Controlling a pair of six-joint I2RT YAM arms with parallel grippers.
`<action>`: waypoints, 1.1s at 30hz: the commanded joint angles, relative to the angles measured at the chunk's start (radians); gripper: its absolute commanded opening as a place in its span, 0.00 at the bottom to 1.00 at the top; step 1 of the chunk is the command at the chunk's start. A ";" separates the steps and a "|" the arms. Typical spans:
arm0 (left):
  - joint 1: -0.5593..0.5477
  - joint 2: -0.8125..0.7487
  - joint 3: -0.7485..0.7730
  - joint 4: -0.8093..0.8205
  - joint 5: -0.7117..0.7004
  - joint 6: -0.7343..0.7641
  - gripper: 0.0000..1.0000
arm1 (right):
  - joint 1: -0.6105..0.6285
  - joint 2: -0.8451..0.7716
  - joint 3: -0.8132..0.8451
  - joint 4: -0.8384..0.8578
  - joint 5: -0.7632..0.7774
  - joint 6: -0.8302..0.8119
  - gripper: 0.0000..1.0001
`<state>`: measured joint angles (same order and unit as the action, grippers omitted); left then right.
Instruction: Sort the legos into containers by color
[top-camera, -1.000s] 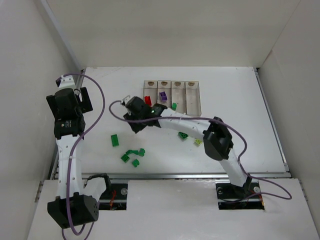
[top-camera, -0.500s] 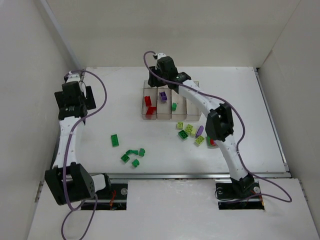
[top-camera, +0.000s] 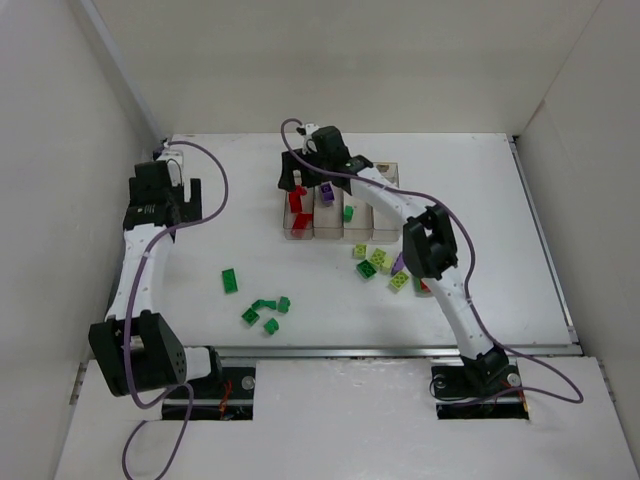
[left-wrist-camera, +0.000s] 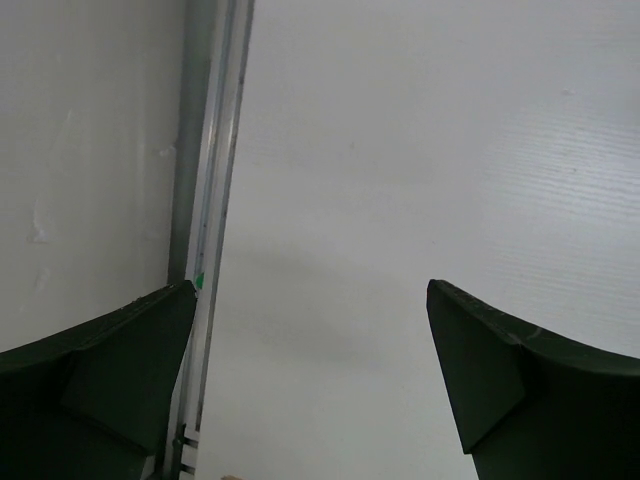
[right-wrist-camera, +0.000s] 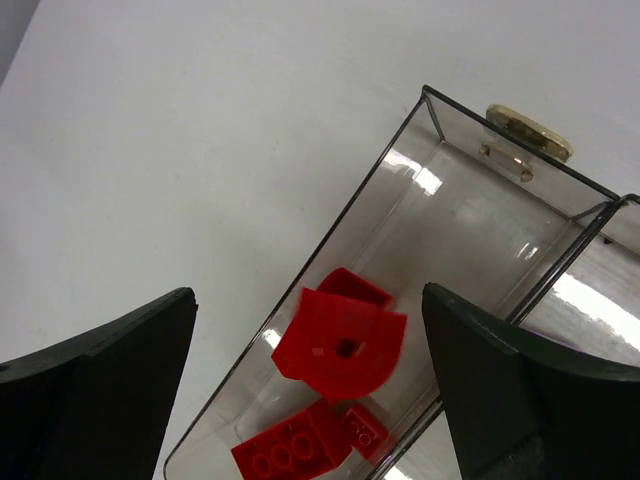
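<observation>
The containers (top-camera: 388, 200) stand in a row at the back middle of the table. My right gripper (top-camera: 298, 182) hangs open over the leftmost container (right-wrist-camera: 338, 232). A blurred red lego (right-wrist-camera: 342, 340) is loose in the air between the jaws of that gripper (right-wrist-camera: 308, 295), touching neither finger. More red legos (right-wrist-camera: 300, 452) lie below it in that bin. One purple lego (top-camera: 326, 190) and one green lego (top-camera: 348, 212) sit in the two bins beside it. Loose green legos (top-camera: 264, 312) and yellow-green legos (top-camera: 376, 260) lie on the table. My left gripper (top-camera: 163, 172) (left-wrist-camera: 311, 285) is open over bare table.
A metal rail (left-wrist-camera: 212, 200) runs along the table's left edge, right beside my left gripper. White walls close in the table on three sides. One green lego (top-camera: 230, 280) lies apart at the left. A purple lego (top-camera: 400, 262) and a red lego (top-camera: 422, 287) lie partly under my right arm.
My right arm swung from the table's middle to above the leftmost bin, opened, and a red lego has dropped free. My left arm shifted slightly to the right and down.
</observation>
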<state>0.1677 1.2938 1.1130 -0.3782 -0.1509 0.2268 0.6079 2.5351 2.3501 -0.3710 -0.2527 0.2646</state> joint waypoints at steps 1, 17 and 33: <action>-0.020 -0.039 -0.013 -0.031 0.083 0.087 1.00 | -0.014 -0.032 0.017 0.075 -0.037 0.007 1.00; -0.181 -0.137 -0.335 -0.234 0.537 1.129 0.95 | -0.005 -0.505 -0.343 -0.026 0.009 -0.024 1.00; -0.129 0.139 -0.249 -0.358 0.496 2.316 0.93 | 0.027 -0.731 -0.594 -0.045 0.030 -0.119 1.00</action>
<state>0.0299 1.4147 0.8127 -0.6769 0.3347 1.8965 0.6346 1.8091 1.7515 -0.4232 -0.2348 0.1822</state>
